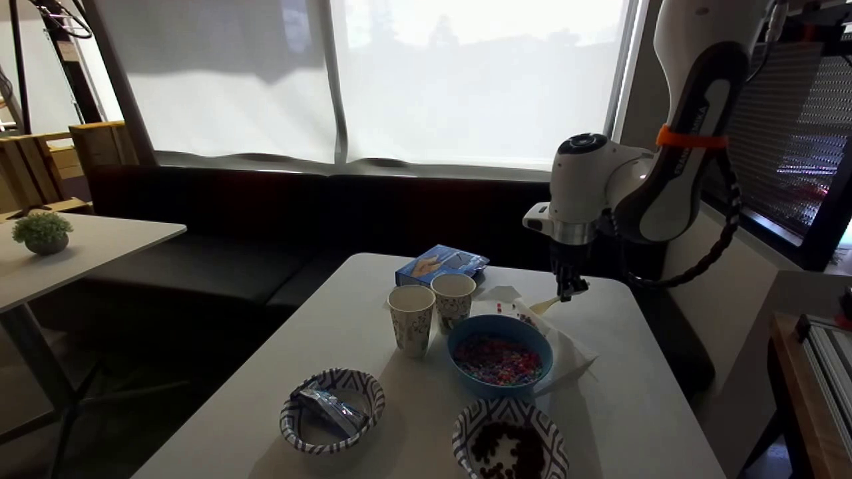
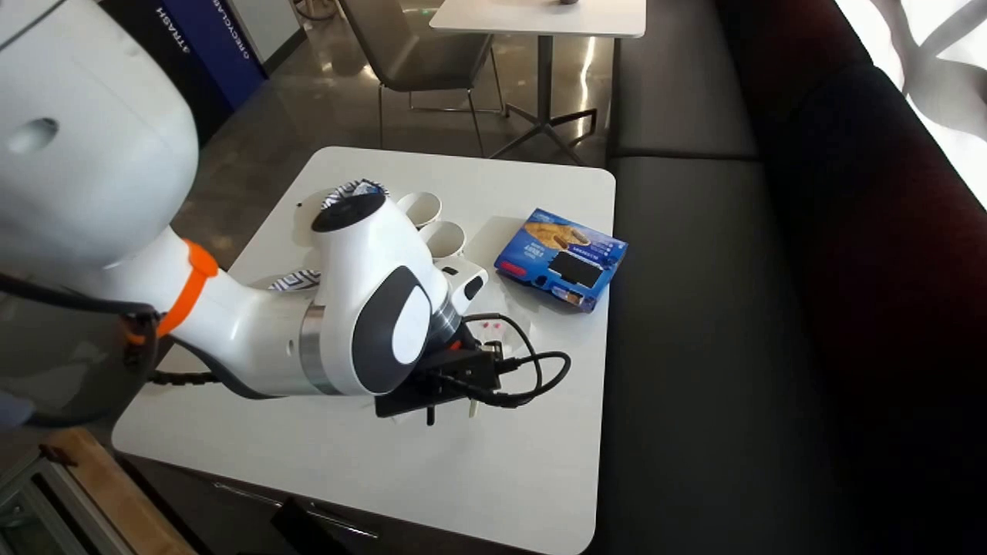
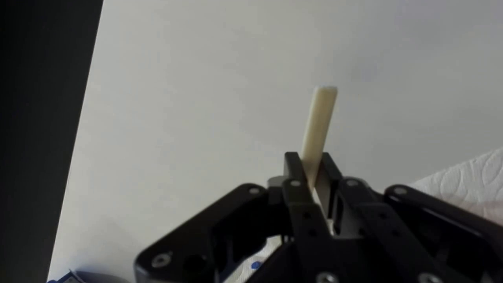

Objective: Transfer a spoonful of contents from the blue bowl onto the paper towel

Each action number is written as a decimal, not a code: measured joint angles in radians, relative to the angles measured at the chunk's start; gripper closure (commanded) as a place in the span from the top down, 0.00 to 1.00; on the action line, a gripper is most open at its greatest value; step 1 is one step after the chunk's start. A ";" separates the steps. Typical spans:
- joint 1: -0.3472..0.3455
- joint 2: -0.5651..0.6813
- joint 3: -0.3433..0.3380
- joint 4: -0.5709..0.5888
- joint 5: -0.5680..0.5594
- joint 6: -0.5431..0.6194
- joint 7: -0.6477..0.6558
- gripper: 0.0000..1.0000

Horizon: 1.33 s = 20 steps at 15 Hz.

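Observation:
The blue bowl (image 1: 500, 324) stands mid-table with the contents (image 1: 499, 361), pinkish-red and bluish bits, inside. It is hidden behind the arm in an exterior view. The white paper towel (image 1: 571, 352) lies beside and behind the bowl, with a few bits (image 1: 526, 319) on it. It also shows in the wrist view (image 3: 471, 181), with a blue bit (image 3: 256, 265). My gripper (image 3: 312, 161) is shut on the pale handle of a spoon (image 3: 319, 122). The spoon (image 1: 544, 305) slants down toward the towel; whether it touches is unclear. Its scoop is hidden in the wrist view.
Two paper cups (image 1: 411, 319) (image 1: 454, 298) stand next to the blue bowl. A blue carton (image 1: 439, 264) lies at the table's far edge. A patterned bowl (image 1: 373, 392) holds a wrapper. Another patterned bowl (image 1: 464, 436) holds dark contents. A bench (image 2: 694, 347) borders the table.

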 measured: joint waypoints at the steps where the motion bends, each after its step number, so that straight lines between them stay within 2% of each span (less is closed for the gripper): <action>1: 0.000 0.000 0.000 0.000 0.000 0.003 0.000 0.03; 11: -0.009 -0.016 0.007 -0.002 0.004 0.020 0.000 0.03; 20: -0.068 -0.062 0.073 -0.041 0.008 0.079 -0.009 0.03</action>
